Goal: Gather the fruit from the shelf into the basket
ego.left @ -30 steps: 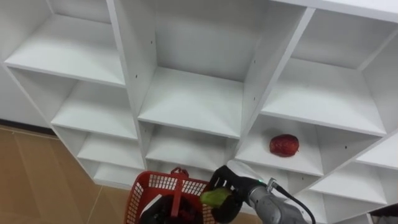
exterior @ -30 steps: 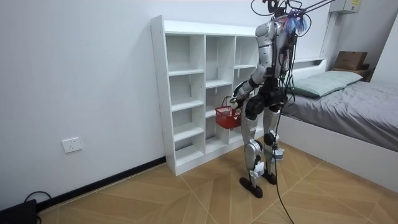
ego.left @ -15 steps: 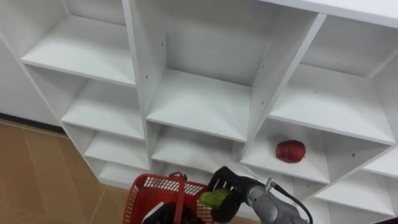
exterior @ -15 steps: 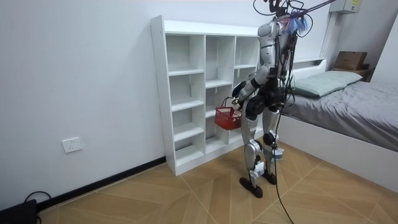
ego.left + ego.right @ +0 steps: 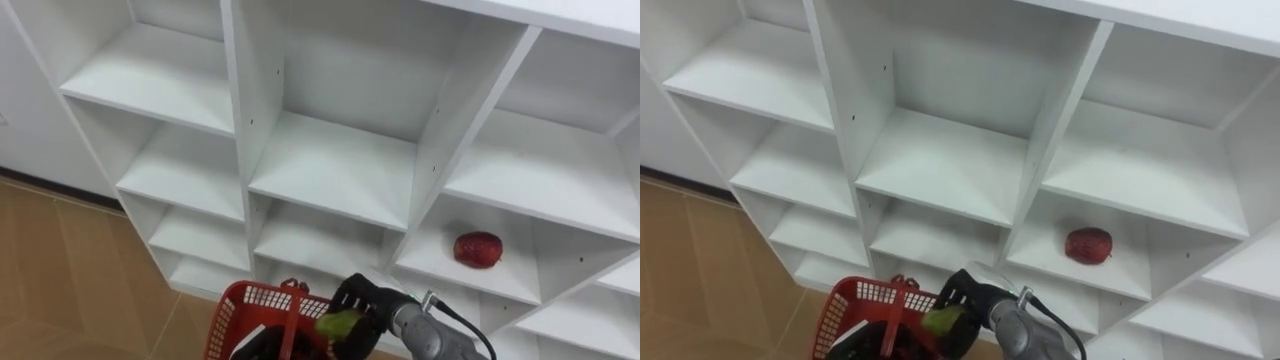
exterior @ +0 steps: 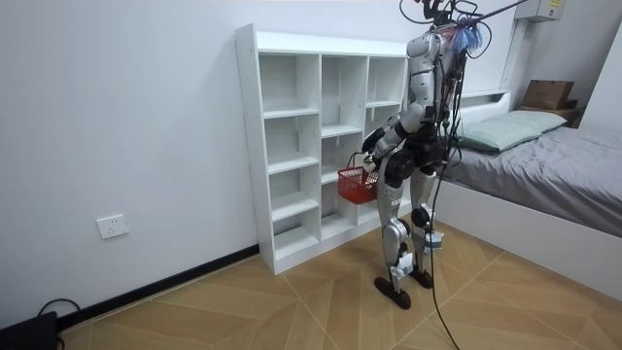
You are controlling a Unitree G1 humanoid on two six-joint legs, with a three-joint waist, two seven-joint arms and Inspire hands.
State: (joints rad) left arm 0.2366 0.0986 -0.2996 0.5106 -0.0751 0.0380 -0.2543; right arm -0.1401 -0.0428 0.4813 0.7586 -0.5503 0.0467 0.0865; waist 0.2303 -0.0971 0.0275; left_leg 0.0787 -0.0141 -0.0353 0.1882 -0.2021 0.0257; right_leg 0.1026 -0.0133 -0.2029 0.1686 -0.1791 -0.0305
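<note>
My right hand [image 5: 368, 303] comes in from the lower right, shut on a green fruit [image 5: 338, 323]. It holds the fruit over the right rim of the red basket [image 5: 250, 299]. The basket hangs in front of me by its upright handle [image 5: 291, 291]; my dark left hand [image 5: 258, 346] is shut on that handle at the picture's bottom edge. A red apple [image 5: 478, 249] lies on a shelf of the white closet [image 5: 330, 165], in the right column, up and to the right of my right hand. In the room view I stand facing the closet with the basket [image 6: 357, 184] at hip height.
The other closet compartments in view hold nothing. Wooden floor [image 5: 70, 270] lies to my left below the shelves. In the room view a bed [image 6: 544, 165] stands close behind me and a white wall [image 6: 126, 126] runs left of the closet.
The whole picture has shifted right, so the camera has turned left. My right hand keeps the green fruit and has edged a little further over the basket.
</note>
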